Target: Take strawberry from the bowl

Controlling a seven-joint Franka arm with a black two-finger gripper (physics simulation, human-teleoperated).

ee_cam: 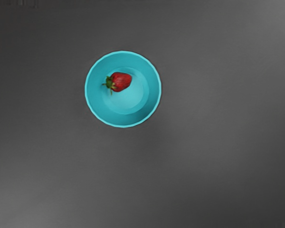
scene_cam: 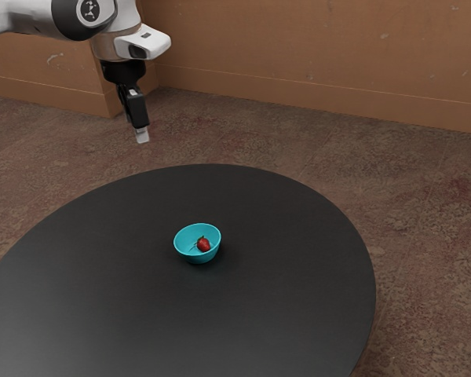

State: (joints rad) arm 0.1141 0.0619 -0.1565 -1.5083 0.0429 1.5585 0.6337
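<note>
High above the table, in the exterior view's upper left, hangs my gripper (scene_cam: 142, 135), pointing down; its state cannot be made out from this side. A turquoise bowl (scene_cam: 186, 239) stands upright on the table, lower than the gripper and apart from it. Inside the bowl lies a red strawberry (scene_cam: 204, 245). From above, the wrist view has the round bowl (ee_cam: 127, 100) with the strawberry (ee_cam: 121, 81) lying on its side against the inner wall, its green leaves showing.
The round black table (scene_cam: 290, 259) has a curved edge. Beyond it are a brown patterned floor (scene_cam: 298, 141) and an orange-brown wall (scene_cam: 322, 47). Around the bowl, the dark tabletop (ee_cam: 213, 142) extends on all sides.
</note>
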